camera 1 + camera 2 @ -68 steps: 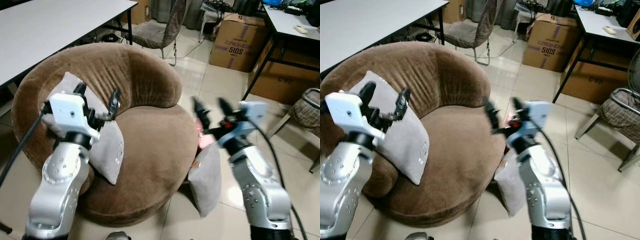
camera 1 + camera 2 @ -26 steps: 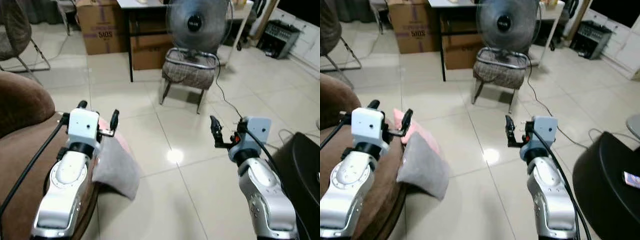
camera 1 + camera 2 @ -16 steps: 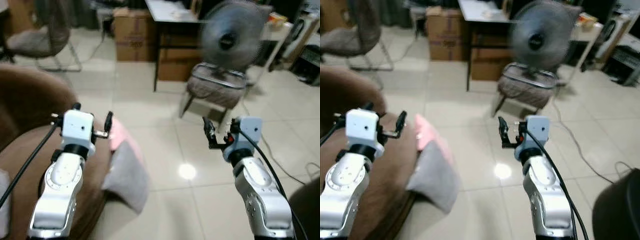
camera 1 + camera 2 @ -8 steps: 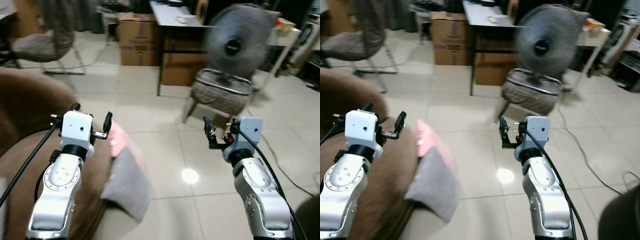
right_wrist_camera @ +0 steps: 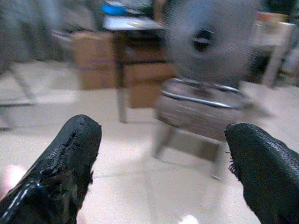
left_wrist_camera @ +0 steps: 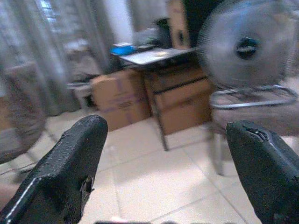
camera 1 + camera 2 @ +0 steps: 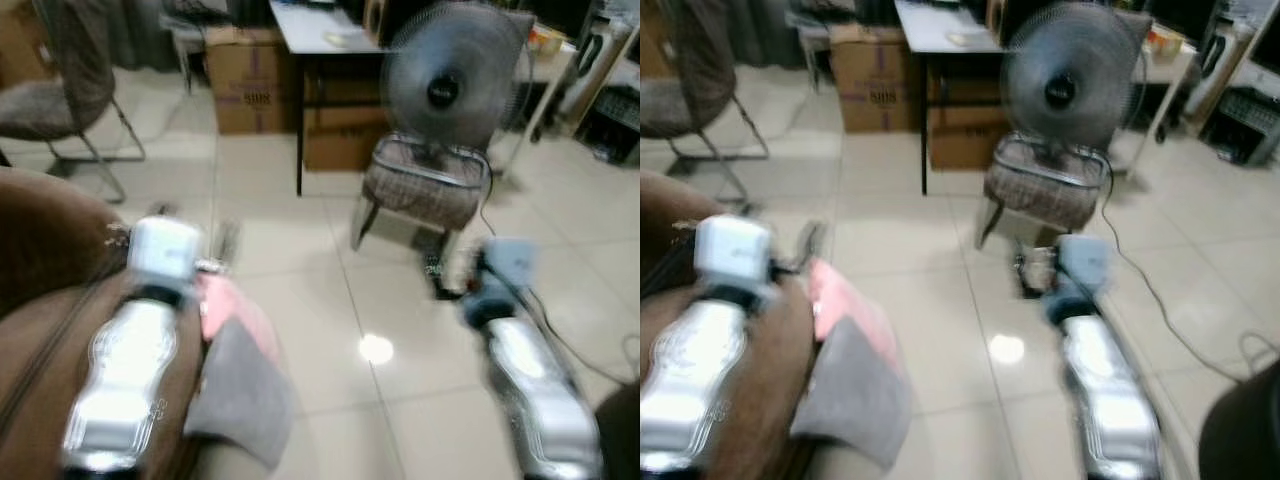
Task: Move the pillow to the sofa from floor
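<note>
Approach step, by the look of it: grey pillow [image 7: 243, 392] on the floor against the sofa [image 7: 40, 330], pink one beside it, both tools, left [image 6: 163, 154] and right [image 5: 161, 161], spread wide and empty; next, reaching down to the pillow.

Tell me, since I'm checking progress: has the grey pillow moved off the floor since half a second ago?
No. The grey pillow still leans against the brown sofa; only the camera moved.

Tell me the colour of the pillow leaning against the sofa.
Grey pillow, with a pink one behind it; clearest in the right eye view.
</note>
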You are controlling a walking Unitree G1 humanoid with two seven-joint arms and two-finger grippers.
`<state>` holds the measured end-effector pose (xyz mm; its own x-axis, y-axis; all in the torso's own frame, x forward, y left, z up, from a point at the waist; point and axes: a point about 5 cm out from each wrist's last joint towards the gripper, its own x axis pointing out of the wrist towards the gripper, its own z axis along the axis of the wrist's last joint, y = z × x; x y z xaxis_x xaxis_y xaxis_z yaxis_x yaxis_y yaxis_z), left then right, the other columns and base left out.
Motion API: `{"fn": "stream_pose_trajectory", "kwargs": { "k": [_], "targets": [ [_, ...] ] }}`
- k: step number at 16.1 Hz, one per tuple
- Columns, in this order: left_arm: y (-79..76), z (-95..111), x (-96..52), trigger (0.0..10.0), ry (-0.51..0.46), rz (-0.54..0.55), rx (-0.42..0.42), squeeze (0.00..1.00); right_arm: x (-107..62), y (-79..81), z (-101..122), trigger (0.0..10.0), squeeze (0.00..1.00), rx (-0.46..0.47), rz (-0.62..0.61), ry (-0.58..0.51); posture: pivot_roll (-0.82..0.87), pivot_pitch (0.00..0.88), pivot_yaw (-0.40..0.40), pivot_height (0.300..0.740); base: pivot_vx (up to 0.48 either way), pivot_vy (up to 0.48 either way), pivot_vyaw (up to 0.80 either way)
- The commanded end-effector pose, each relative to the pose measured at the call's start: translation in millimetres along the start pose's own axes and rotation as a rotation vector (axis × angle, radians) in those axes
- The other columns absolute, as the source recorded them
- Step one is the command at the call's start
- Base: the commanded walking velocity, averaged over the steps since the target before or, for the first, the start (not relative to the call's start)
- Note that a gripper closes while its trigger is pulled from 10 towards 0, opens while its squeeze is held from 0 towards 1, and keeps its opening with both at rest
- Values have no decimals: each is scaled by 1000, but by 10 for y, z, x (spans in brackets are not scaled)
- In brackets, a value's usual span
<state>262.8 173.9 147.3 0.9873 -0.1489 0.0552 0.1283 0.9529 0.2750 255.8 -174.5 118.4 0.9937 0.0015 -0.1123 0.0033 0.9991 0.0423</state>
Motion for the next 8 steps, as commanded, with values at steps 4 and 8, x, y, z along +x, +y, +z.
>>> {"fn": "stream_pose_trajectory", "kwargs": {
  "k": [4,8],
  "targets": [
    [113,-67,-49,10000,34,41,0,569,10,98,27,10000,0,14,55,-6,81,0,-23,740,166,0,0],
    [98,-109,-70,10000,49,38,10,557,-21,105,-9,10000,0,-3,75,-1,79,0,-24,710,0,0,0]
  ]
}}
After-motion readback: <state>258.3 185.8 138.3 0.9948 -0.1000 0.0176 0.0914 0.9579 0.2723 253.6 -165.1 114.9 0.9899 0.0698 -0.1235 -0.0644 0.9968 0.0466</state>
